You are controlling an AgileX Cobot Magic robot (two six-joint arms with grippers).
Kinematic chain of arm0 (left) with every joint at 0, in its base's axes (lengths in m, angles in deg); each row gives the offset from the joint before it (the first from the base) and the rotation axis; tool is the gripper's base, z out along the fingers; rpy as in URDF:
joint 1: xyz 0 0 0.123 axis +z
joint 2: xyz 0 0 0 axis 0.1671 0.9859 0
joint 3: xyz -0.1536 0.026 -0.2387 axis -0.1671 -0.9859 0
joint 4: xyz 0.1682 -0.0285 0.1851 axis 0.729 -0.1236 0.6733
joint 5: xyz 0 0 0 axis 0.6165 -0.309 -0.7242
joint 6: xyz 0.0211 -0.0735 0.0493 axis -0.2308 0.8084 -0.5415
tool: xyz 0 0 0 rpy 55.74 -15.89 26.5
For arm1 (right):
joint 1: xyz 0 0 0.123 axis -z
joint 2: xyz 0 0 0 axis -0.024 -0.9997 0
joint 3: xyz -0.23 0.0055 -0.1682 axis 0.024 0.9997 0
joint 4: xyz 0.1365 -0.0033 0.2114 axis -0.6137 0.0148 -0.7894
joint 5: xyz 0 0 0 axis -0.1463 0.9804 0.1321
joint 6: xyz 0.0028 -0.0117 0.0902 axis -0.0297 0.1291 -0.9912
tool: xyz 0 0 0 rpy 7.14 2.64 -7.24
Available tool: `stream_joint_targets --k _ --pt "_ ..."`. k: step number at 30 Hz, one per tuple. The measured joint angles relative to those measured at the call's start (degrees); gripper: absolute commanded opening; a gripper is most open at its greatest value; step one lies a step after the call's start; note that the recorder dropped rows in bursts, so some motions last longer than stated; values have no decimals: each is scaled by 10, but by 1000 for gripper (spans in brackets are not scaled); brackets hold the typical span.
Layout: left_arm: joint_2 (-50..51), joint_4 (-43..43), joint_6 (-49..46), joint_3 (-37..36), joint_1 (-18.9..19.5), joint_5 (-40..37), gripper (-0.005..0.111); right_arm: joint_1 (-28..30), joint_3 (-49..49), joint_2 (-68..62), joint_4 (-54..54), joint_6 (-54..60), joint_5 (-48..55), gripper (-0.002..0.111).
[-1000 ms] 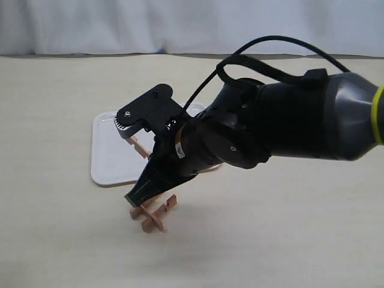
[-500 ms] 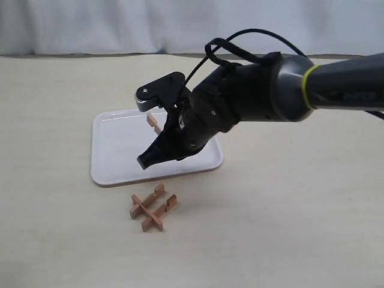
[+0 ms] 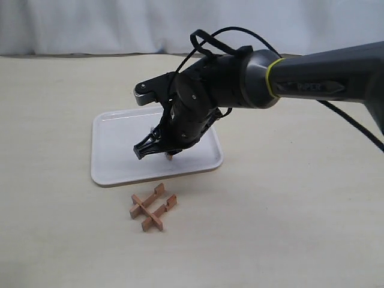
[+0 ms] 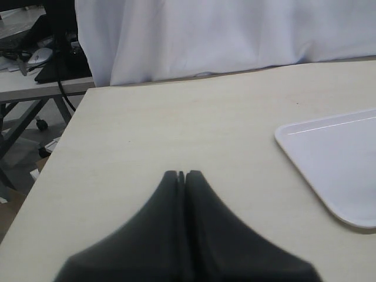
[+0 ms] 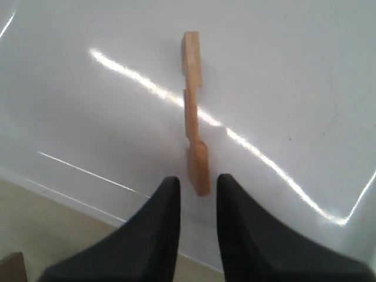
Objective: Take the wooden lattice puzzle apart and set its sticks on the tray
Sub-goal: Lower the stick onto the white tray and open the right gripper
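Observation:
The wooden lattice puzzle (image 3: 153, 207), still crossed together, lies on the table just in front of the white tray (image 3: 114, 150). My right gripper (image 3: 151, 153) hangs low over the tray's front part with its jaws open. One notched stick (image 5: 192, 106) stands on its narrow edge on the tray (image 5: 282, 70). The stick's near end sits at the open fingertips of the right gripper (image 5: 197, 182), with gaps on both sides. In the exterior view only a bit of that stick (image 3: 170, 157) shows under the gripper. My left gripper (image 4: 181, 174) is shut and empty above bare table, to one side of the tray (image 4: 335, 158).
The right arm's dark body and cable (image 3: 228, 84) cover the tray's back right part. A white curtain (image 3: 180, 24) closes off the far edge of the table. The left wrist view shows the table's side edge (image 4: 56, 158) with clutter beyond it.
My right gripper has risen from the lattice puzzle and moved back over the tray, then come down and let go of the stick it was carrying. The puzzle has not moved.

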Motion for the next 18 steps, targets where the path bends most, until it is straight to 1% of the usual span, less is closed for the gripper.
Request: stream_joint_targets --k 2,3,12,15,18 --pt "0 0 0 0 0 0 0 0 0 0 0 0 0 37" --pt "0 0 0 0 0 0 0 0 -1 0 0 0 0 37" --pt "0 0 0 0 0 0 0 0 -4 13 -5 0 24 37" --pt "0 0 0 0 0 0 0 0 -4 39 -8 0 51 37" --pt "0 0 0 0 0 0 0 0 -6 64 -21 5 99 37"
